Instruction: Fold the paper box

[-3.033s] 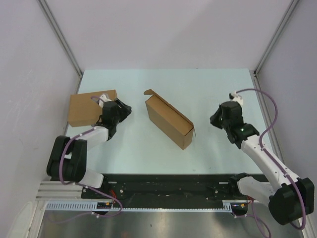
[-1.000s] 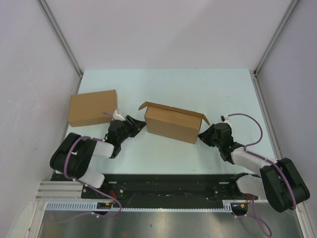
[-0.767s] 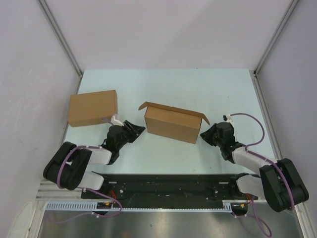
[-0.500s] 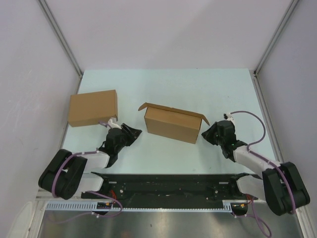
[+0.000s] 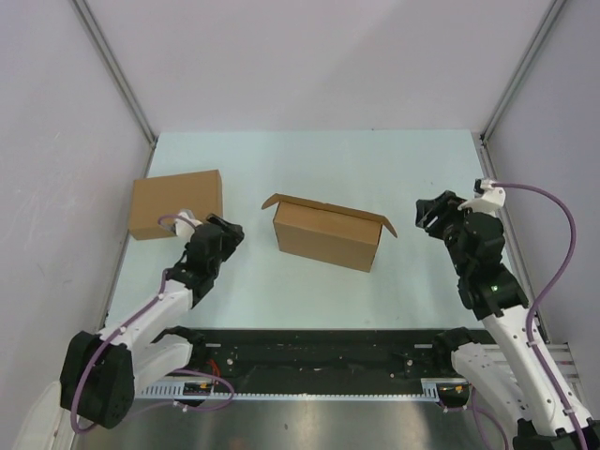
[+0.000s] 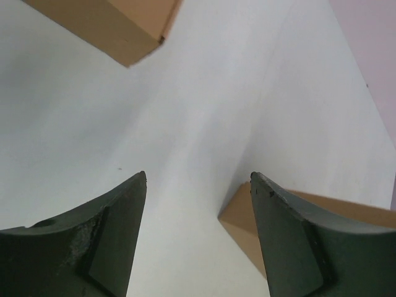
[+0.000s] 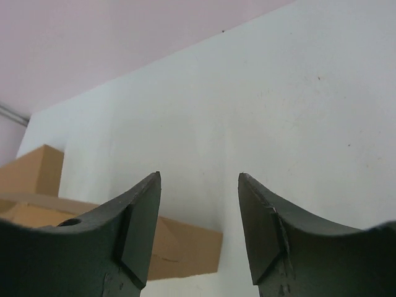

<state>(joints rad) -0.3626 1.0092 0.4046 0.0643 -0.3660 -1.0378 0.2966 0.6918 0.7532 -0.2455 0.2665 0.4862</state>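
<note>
From above, can see the paper box (image 5: 323,239) standing in the middle of the pale green bench (image 5: 309,159), raised to a box shape but, by judgement, with the top not yet closed. Lies with its long axis across the bench, a little slanted, one short end toward each arm. Can see the left hand (image 5: 228,234) just off the left end and the right hand (image 5: 431,210) off the right end, both apart from the cardboard and touching nothing, neither clearly the nearer. Can see also a plain cardboard box (image 5: 175,203) at the far left, close to the left hand but not touched.

In the left wrist view, shows the left hand (image 6: 198,176) spread wide, with only bare bench in the gap. Shows a brown corner at upper left, probably the plain cardboard box (image 6: 105,25), and a brown edge beside the right finger, probably the paper box (image 6: 238,223), so lying ahead and to the right of this hand.

In the right wrist view, shows the right hand (image 7: 198,176) spread as well, holding nothing. Shows the paper box (image 7: 185,247) low and to the left, partly behind the left finger. Would probably call for each hand to travel inward along the long axis to reach its end.
</note>
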